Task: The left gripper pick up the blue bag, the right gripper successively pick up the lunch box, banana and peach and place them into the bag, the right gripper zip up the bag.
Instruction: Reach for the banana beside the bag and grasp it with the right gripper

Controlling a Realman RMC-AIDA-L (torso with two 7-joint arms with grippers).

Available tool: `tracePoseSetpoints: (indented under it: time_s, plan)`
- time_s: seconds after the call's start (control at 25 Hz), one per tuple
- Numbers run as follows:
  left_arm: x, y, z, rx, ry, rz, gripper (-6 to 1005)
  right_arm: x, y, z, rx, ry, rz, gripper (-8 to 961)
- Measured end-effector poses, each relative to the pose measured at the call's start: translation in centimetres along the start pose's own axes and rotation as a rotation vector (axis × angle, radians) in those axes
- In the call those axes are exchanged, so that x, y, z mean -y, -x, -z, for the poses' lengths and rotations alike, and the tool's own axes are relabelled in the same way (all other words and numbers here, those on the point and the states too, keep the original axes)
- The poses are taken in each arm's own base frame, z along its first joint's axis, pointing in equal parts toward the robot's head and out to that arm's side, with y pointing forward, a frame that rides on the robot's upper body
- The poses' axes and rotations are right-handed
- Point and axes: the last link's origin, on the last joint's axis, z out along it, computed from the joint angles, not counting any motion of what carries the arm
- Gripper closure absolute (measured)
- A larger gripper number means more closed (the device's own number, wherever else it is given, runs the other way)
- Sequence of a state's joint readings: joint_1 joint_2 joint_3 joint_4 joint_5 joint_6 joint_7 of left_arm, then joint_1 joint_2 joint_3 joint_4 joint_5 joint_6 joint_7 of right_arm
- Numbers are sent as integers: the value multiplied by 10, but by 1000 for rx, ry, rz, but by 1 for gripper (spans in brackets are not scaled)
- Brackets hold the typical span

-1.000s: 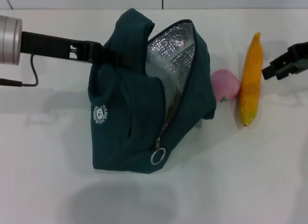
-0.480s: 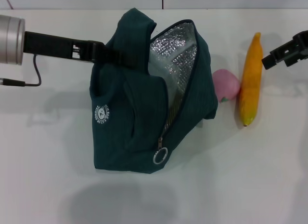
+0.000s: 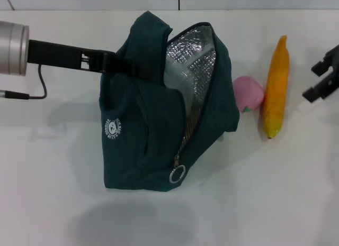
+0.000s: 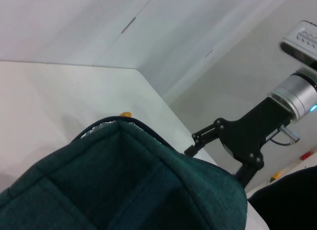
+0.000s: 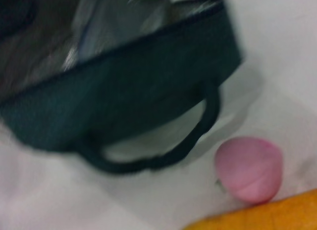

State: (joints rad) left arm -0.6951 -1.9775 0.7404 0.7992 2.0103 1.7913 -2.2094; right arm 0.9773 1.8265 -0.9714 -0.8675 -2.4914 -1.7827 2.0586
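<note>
White tabletop [image 3: 53, 203] against pale seamed wall panels [image 4: 74, 22].

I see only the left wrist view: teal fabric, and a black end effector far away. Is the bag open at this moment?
Observer: Yes. In the head view the blue bag, gripped by the left end effector, gapes and shows its silver lining.
Operator: Where are the fruits?
Observer: The peach lies on the table between the bag and the banana.
Operator: Does the right end effector hold something?
Observer: No. The right end effector is open and empty, on the far side of the banana from the bag.
</note>
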Motion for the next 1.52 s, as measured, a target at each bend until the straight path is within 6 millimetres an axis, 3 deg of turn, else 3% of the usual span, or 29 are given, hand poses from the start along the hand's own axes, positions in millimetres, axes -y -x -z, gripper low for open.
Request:
tracePoseSetpoints:
  time_s: [0.24, 0.6, 0.96, 1.28, 1.52]
  plan:
    - [1, 1, -3, -4, -4, -1, 958, -11, 27, -5, -199, -71, 297, 91]
    - [2, 3, -8, -16, -6, -10, 958, -28, 51, -10, -291, -70, 681, 92]
    - [3, 17, -16, -37, 13, -4, 958, -40, 46, -36, -341, -41, 1009, 92]
    - [5, 14, -20, -42, -2, -30, 958, -44, 31, -65, -361, -18, 1214, 92]
    - [6, 14, -22, -57, -7, -25, 958, -46, 30, -72, -343, -13, 1310, 93]
